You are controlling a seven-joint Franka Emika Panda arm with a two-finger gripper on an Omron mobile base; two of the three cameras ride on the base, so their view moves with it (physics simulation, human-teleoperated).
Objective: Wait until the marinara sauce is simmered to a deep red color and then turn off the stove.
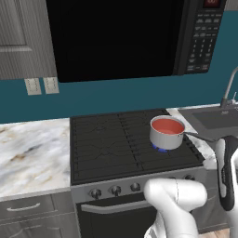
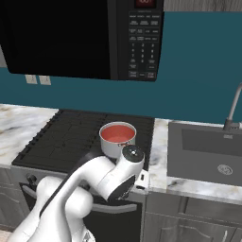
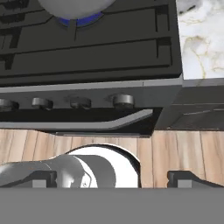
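The stove is a black gas range with dark grates. On its right front burner stands a small steel saucepan over a blue flame. The marinara sauce in it is a flat salmon-red disc, also visible in the right base view. A row of round knobs runs along the steel front, above the oven handle. My gripper hangs out in front of the stove, higher than the knob row and facing it. It is open, its dark fingertips wide apart with nothing between them.
A black microwave hangs over the stove. Marble counter lies to its left and a narrow strip to its right. Beyond that strip are a sink and faucet. Wooden floor lies below the oven.
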